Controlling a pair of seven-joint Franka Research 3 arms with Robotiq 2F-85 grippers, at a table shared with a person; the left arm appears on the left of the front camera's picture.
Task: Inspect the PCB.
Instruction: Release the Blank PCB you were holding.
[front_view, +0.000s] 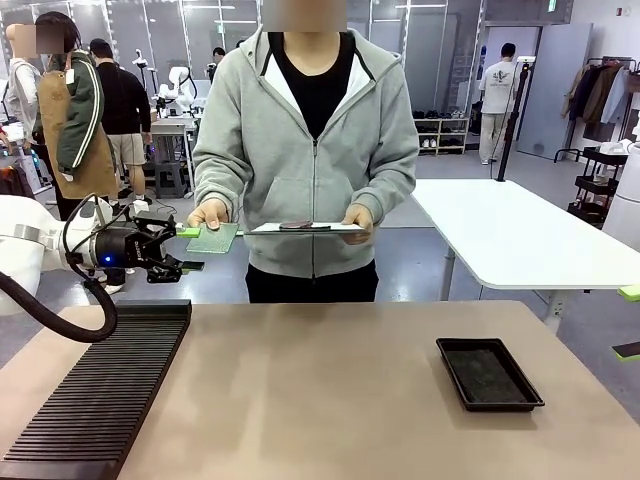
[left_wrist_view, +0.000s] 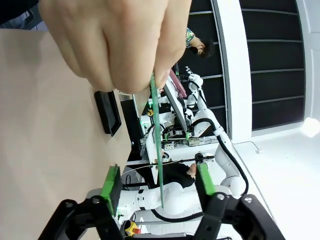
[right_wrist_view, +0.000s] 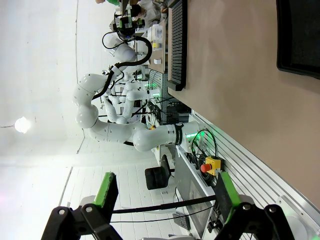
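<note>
PCB (front_view: 212, 238) in person's hand (front_view: 208, 213), edge-on inside left gripper (left_wrist_view: 156, 176), jaws parted — right gripper (right_wrist_view: 165, 182) spread, empty.

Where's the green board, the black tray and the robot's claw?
PCB (front_view: 213, 238): front view, middle of its pale green face.
Black tray (front_view: 487, 375): front view, its bare floor.
Left gripper (front_view: 186, 249): front view, midway between its fingertips.

Open workshop hall. Grey floor (front_view: 470, 172), smooth. White table (front_view: 510, 235) stands right, beyond the bench's far edge. Low shelf (front_view: 440, 130) against the panelled back wall (front_view: 420, 50). Clothes rack (front_view: 600, 92) and black cart (front_view: 598, 185) far right. Ceiling lamp (right_wrist_view: 21, 123) lit.
</note>
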